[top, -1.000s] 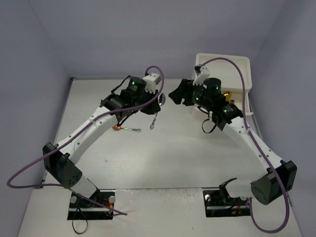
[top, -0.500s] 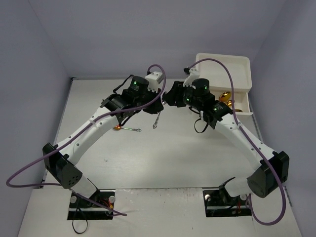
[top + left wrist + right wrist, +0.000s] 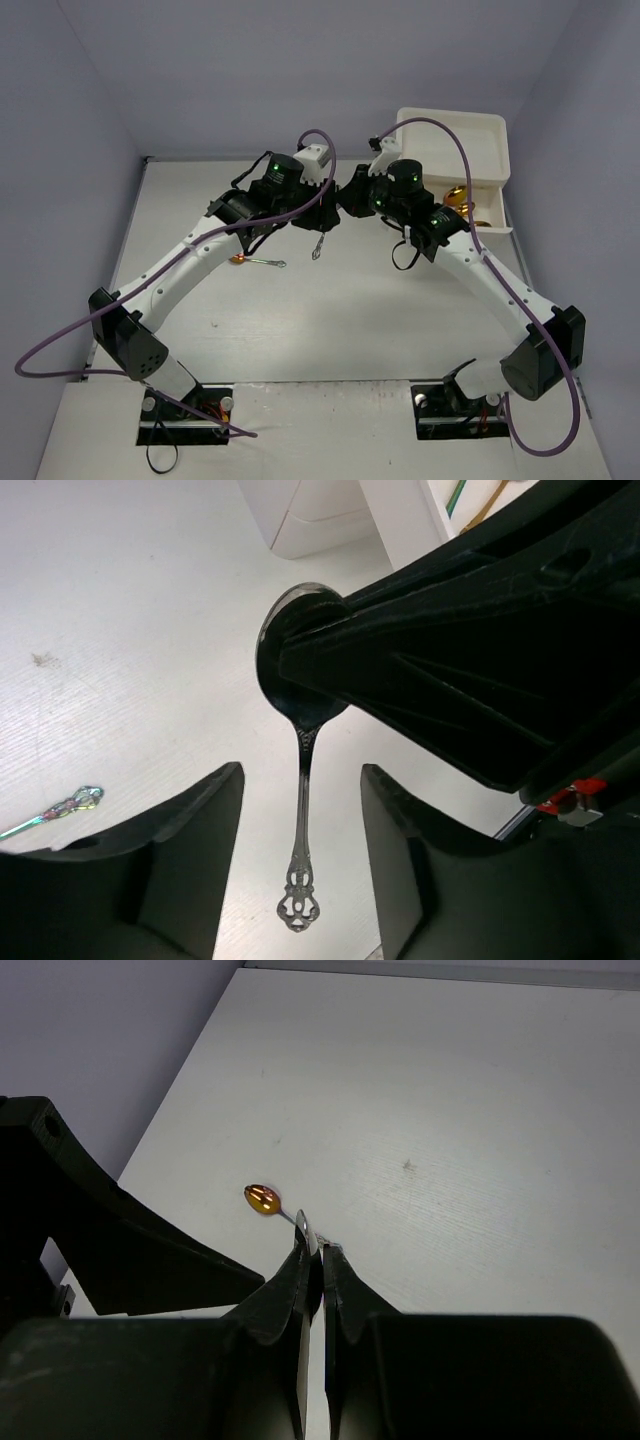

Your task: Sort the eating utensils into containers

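We judge the sort partly done. A few gold utensils [image 3: 459,194] already lie in the open drawer [image 3: 495,229] of the cabinet [image 3: 500,150], which stands behind the right gripper [image 3: 313,1255] on its outer side. We can see 2 pieces outside it.

1 is the silver spoon [image 3: 304,730], hanging handle-down with its bowl pinched between the right gripper's closed fingers. The left gripper [image 3: 300,780] is spread wide, and the spoon's handle passes between its fingers, touching neither, so it has hold of nothing.

The other is a gold-bowled spoon [image 3: 263,1198], lying on the table [image 3: 330,320] below the left gripper, toward that arm's outer side. We make out no further loose pieces, though the arms hide part of the table.

The 2 grippers sit nearly touching. We think the right one's way back to the drawer is open, provided the left one stays spread clear of the handle.
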You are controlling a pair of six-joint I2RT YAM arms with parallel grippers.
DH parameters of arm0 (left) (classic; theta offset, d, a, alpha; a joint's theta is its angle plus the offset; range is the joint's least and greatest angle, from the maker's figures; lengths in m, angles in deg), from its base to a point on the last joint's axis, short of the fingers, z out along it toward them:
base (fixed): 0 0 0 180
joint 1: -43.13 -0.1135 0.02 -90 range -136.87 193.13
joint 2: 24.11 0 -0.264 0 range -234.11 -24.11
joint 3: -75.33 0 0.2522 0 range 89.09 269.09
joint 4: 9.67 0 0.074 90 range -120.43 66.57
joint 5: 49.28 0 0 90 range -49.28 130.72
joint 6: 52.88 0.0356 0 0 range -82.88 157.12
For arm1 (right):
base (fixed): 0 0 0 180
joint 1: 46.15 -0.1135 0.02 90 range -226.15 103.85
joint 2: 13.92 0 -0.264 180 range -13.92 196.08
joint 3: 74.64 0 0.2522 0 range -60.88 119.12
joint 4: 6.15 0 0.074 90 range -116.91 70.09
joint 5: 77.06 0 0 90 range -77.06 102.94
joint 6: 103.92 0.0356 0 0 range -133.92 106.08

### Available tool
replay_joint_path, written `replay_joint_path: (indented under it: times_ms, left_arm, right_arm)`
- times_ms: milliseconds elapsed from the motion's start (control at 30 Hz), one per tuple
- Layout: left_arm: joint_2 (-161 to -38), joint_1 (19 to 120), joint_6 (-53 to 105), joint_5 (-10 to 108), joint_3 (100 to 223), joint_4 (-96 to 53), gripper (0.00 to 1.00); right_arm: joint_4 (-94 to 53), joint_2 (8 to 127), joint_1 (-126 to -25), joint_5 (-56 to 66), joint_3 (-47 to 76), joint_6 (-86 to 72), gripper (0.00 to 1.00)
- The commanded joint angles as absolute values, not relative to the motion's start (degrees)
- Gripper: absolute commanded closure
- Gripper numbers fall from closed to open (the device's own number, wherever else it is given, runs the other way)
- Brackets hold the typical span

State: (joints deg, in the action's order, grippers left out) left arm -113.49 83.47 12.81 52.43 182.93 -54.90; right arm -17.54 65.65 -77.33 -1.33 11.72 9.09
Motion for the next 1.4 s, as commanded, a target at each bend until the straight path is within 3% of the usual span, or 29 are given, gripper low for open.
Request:
replay_joint_path:
  times_ms: [0, 67, 167, 433, 633, 1067, 1200, 1367]
  left_arm:
    - [-110.01, 83.32, 11.15, 48.36, 183.46, -52.25, 0.36]
    - [-108.55, 83.1, 10.33, 46.63, 182.19, -52.26, 0.25]
    - [-105.19, 81.56, 7.86, 42.27, 178.47, -52.28, 0.2]
    - [-94.59, 68.58, -0.87, 41.73, 163.47, -52.54, 0.19]
    - [-92.55, 65.67, -3.53, 41.31, 156.47, -55.5, 0.19]
    - [-99.0, 59.43, -4.68, 41.59, 151.71, -55.23, 0.19]
    - [-101.82, 53.58, -1.7, 44.76, 150.84, -53.7, 0.2]
    - [-108.81, 48.42, 3.93, 51.07, 152.2, -52.17, 0.24]
  right_arm:
    - [-13.49, 62.89, -77.35, 2.53, 12.53, 7.17, 1.0]
    - [-13.47, 61.54, -76.92, 6.43, 12.13, 7.68, 1.0]
    - [-13.5, 58.71, -74.59, 13.57, 10.4, 11.22, 1.0]
    - [-13.8, 50.1, -56.04, 20.91, 4.19, 20.36, 1.0]
    - [-14.51, 49.71, -44.81, 21.91, 2.05, 26.05, 1.0]
    - [-15.31, 53.09, -42.98, 19.84, 2.56, 22.82, 0.49]
    - [-15.9, 52.48, -43.07, 18.19, 3.85, 19.47, 0.43]
    - [-15.96, 51.21, -43.6, 14.65, 4.14, 17.58, 0.42]
